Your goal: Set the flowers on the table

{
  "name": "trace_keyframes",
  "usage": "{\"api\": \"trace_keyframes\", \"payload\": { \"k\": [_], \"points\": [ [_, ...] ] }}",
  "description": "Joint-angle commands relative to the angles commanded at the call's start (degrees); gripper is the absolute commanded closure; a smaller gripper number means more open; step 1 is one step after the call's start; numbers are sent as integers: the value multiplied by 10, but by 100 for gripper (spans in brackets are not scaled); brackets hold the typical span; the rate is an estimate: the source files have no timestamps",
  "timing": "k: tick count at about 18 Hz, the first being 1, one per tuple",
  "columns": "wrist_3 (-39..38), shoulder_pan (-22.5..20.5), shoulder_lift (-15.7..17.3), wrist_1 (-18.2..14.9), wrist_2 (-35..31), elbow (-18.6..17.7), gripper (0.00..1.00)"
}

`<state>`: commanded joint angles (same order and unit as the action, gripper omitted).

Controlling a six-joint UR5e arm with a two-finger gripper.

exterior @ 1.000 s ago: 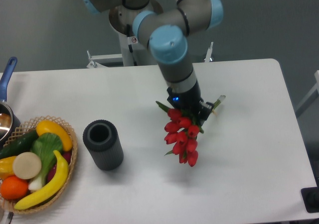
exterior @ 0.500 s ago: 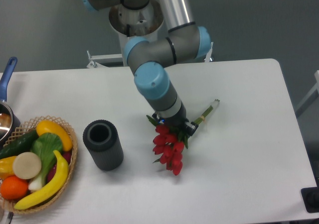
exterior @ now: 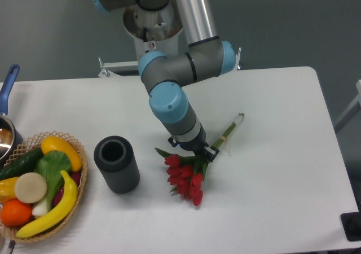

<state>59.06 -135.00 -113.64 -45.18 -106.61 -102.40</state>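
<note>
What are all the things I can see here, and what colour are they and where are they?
flowers: one bunch, red tulips with green stems, middle of the table, at the gripper
table: one, white, under everything
cylinder: one, dark grey, hollow, upright, left of the flowers
basket: one, tan wicker, at the left edge
banana: one, yellow, in the basket
orange: one, orange, in the basket
cucumber: one, dark green, in the basket
pot: one, blue handle, far left, partly cut off
robot arm: one, grey with light blue joints, reaching from the back
gripper: one, dark, on the stems; fingers too hidden to judge
</note>
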Motion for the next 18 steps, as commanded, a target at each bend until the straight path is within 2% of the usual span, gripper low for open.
{"api": "trace_keyframes", "payload": {
  "k": [1, 2, 3, 8, 11, 12, 14, 16, 18],
  "points": [
    [1, -1, 5, 1, 1, 4, 22],
    [1, -3, 7, 2, 2, 9, 6],
    [1, -5, 12, 1, 5, 18, 0],
    [24, -44, 55, 1, 51, 35, 0],
    [57, -97, 96, -11, 116, 40, 0],
    [66, -111, 108, -22, 140, 41, 0],
    [85, -143, 133, -67, 164, 47, 0],
    [135, -157, 155, -118, 179, 56, 0],
    [186, -187, 179, -148, 213, 57, 0]
  ]
}}
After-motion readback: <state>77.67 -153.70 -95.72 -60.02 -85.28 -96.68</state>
